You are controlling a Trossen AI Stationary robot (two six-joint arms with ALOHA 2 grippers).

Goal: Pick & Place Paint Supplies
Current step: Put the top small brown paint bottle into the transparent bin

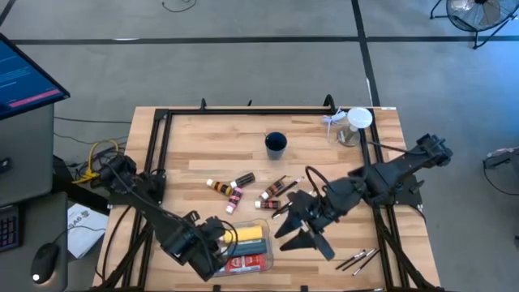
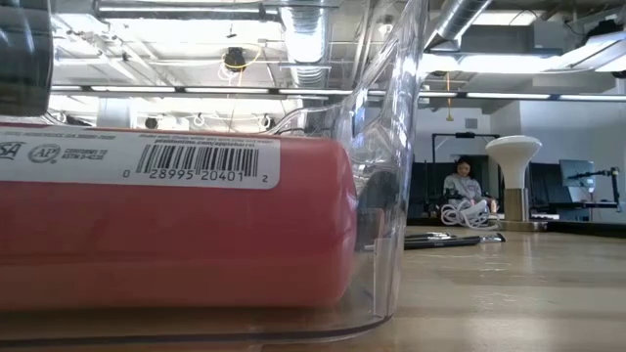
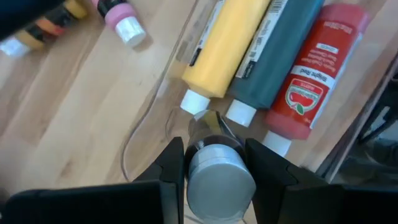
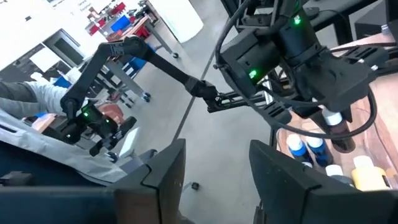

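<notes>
Nearest the desk's front edge, the left end effector (image 3: 214, 163) pinches a silver-capped tube (image 3: 220, 180) between its fingers, held over the clear tray (image 1: 268, 258) (the tray's curved wall fills the low view). In that tray lie a yellow bottle (image 3: 225, 45), a dark teal bottle (image 3: 280, 53) and a red bottle (image 3: 310, 68), side by side. The right end effector (image 1: 302, 236) hovers just beside the tray, fingers spread and empty. Thin brushes (image 1: 359, 259) lie near it. Farther back, small tubes (image 1: 233, 187) are scattered mid-desk, then a blue cup (image 1: 276, 143).
</notes>
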